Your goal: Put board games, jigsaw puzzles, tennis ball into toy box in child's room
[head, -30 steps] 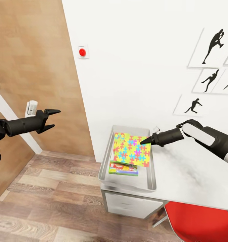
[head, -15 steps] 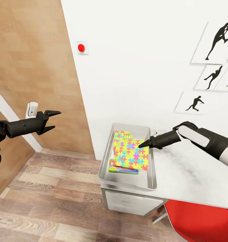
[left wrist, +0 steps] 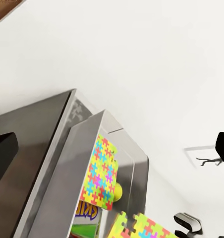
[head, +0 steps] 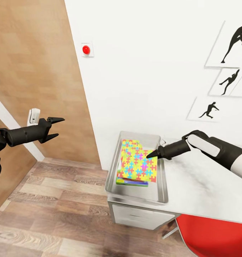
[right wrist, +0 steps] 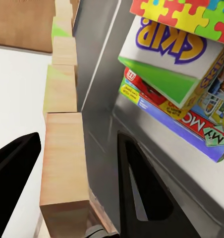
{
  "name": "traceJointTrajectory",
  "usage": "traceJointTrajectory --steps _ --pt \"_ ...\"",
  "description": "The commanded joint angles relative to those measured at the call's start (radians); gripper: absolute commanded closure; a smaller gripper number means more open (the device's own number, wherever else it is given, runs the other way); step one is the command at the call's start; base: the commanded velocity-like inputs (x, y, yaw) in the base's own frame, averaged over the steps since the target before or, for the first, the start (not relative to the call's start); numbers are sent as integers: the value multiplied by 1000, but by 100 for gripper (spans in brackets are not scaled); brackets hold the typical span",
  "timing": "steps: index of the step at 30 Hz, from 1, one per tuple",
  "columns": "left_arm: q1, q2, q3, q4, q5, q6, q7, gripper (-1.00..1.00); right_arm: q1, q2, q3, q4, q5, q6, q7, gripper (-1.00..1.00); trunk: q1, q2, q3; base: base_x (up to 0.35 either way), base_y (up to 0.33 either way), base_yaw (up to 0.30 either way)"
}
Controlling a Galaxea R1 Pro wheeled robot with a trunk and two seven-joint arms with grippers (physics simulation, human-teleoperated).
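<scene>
The toy box (head: 113,180) sits at the left end of the pale table (head: 199,189), against the white wall. Inside it, a jigsaw puzzle (head: 139,162) lies tilted on top of a stack of board games (head: 130,182). The right gripper (head: 151,154) holds another puzzle by its right edge. The left gripper (head: 56,127) hovers well to the left over the wood floor (head: 53,214), its fingers spread. A red chair (head: 213,237) stands under the table.

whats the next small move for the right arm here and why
Probably open the right gripper to release its puzzle into the pale grey metal toy box. Its fingers hold a jigsaw puzzle in the wrist view, and another multicoloured jigsaw puzzle square already lies inside on the stacked game boxes.
</scene>
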Motion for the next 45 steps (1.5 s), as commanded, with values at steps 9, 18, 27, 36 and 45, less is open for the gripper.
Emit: traceJointTrajectory --steps 9,18,27,36,45 --pt "-2 -1 0 -1 10 2 11 -100 -1 3 6 20 5 0 9 100 1 -2 -5 44 20 0" --pt "-2 -3 -1 -1 10 1 11 -100 -2 4 6 29 6 0 8 100 1 -2 -10 9 4 0" --pt "-1 -4 -1 -1 10 1 12 -100 -2 18 6 63 6 0 7 100 1 -2 -19 2 1 0" --pt "-1 -5 -2 -1 10 2 12 -100 -2 73 6 140 8 0 6 100 1 -2 -32 0 0 0" --pt "-2 -5 -1 -1 10 2 12 -100 -2 108 5 181 9 0 6 100 1 -2 -46 0 0 0"
